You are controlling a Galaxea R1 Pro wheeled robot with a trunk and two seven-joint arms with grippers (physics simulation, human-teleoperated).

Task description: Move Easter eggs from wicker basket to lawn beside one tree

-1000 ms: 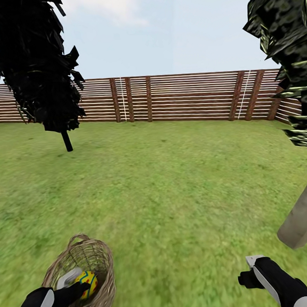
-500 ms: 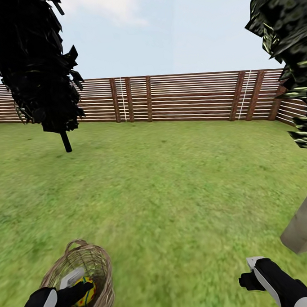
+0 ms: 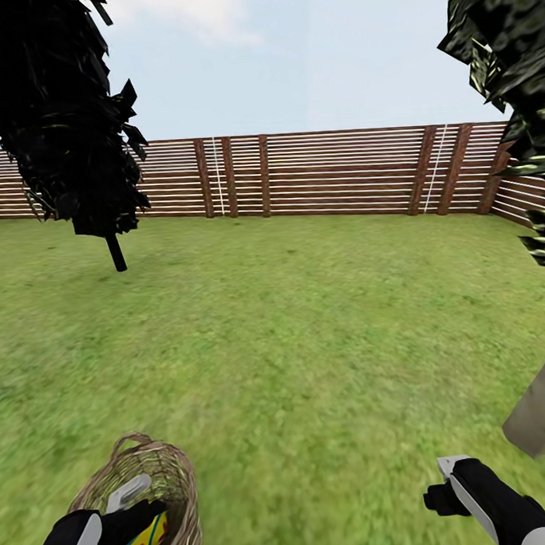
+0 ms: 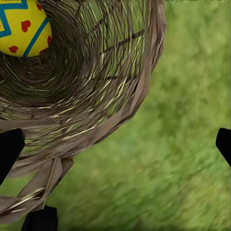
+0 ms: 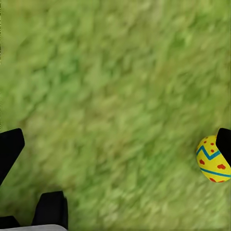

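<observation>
One Easter egg (image 4: 21, 26) lies in the wicker basket (image 3: 167, 478) beneath the spread-fingered left gripper (image 3: 145, 515); a second egg (image 5: 213, 161) lies on grass (image 5: 106, 96) by the released right gripper (image 3: 444, 495).

two easter eggs: one in the wicker basket (image 3: 167, 478) (image 4: 21, 26), one on the lawn (image 3: 307, 326) (image 5: 213, 160). one basket, two trees (image 3: 56, 116) (image 3: 543, 406), two pincers (image 3: 145, 515) (image 3: 443, 487).

Both forearms are glossy black with pale grey cuff panels; the left gripper (image 3: 134, 503) and right gripper (image 3: 447, 477) carry light grey fingers beside black pads.
</observation>
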